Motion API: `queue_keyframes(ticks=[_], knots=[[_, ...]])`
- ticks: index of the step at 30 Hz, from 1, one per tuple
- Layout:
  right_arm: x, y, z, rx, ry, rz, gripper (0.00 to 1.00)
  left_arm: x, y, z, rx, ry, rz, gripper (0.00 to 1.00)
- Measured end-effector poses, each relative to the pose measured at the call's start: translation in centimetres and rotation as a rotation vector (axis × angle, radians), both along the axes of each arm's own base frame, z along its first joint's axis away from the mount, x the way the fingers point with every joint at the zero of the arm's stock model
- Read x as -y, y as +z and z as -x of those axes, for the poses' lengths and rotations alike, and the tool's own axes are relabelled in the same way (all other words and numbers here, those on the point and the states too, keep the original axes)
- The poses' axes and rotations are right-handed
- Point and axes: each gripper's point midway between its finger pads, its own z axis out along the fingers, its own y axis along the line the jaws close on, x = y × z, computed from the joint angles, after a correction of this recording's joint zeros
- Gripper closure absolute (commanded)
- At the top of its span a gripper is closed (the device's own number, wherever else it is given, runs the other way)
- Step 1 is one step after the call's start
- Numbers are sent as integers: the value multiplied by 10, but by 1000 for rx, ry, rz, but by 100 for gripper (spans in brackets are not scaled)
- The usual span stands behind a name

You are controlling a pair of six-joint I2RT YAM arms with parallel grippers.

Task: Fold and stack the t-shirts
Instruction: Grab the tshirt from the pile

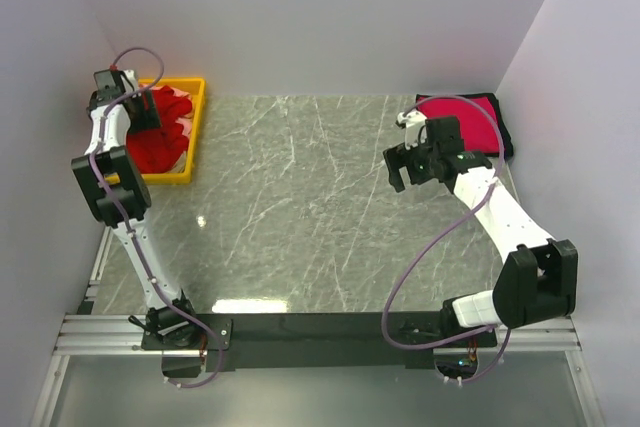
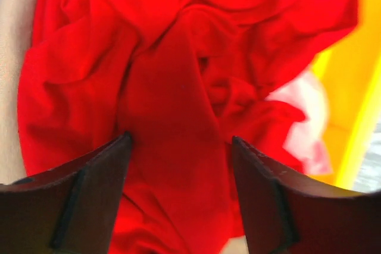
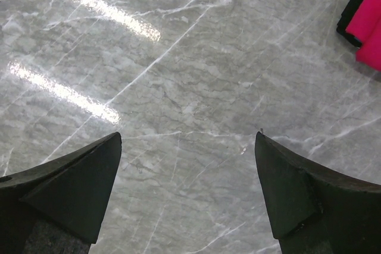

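A crumpled bright red t-shirt [image 1: 160,142] [image 2: 178,57] lies in the yellow bin [image 1: 196,137] [image 2: 351,117]. My left gripper [image 1: 150,112] [image 2: 181,141] is down in the bin, its jaws apart and straddling a raised fold of the red cloth. A bit of salmon pink t-shirt [image 2: 303,129] shows under the red one, and tan cloth [image 2: 7,57] shows at the left edge. A folded crimson-magenta t-shirt [image 1: 468,119] [image 3: 370,22] lies at the back right. My right gripper [image 1: 400,165] [image 3: 187,138] hovers open over bare marble, left of that shirt.
The magenta shirt rests on a black cloth or mat [image 1: 505,137] [image 3: 351,13] near the right wall. The grey marble table [image 1: 300,207] stretches between the two arms. Walls close in on the left, back and right.
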Motion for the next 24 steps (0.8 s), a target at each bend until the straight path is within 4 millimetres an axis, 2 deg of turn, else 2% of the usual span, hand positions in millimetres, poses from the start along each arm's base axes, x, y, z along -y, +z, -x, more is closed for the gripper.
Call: queue_keyframes(ticks=[3,6,7,9,10,11,16,19,22,24], knots=[[0,4,-2,-1,1,0,1,-5,-10,1,-21,8,-22,40],[-2,7,-3,-1,7,-2,1,-7,-9,-1,-10,10,-35,52],[-2,8,-3,-2,10,-4,1,-8,-8,-2,-6,8,-38,66],[-3,8,-1,-8,15,-7,4,-8,-7,-2,-7,9,-37,82],[-3,8,-1,-10,18,-8,5,-8,-5,-3,-5,7,-38,96],[-4,8,0,-13,23,-10,5,-9,-2,-6,-2,4,-38,100],[-5,8,5,-30,44,-8,7,-7,29,-23,65,-35,-41,100],[-6,12,4,-24,49,-11,7,1,57,-25,126,-71,-29,100],[-6,16,3,-16,49,-15,6,13,104,-23,218,-113,-18,100],[-7,18,2,-12,49,-20,6,27,150,-17,307,-148,-4,100]])
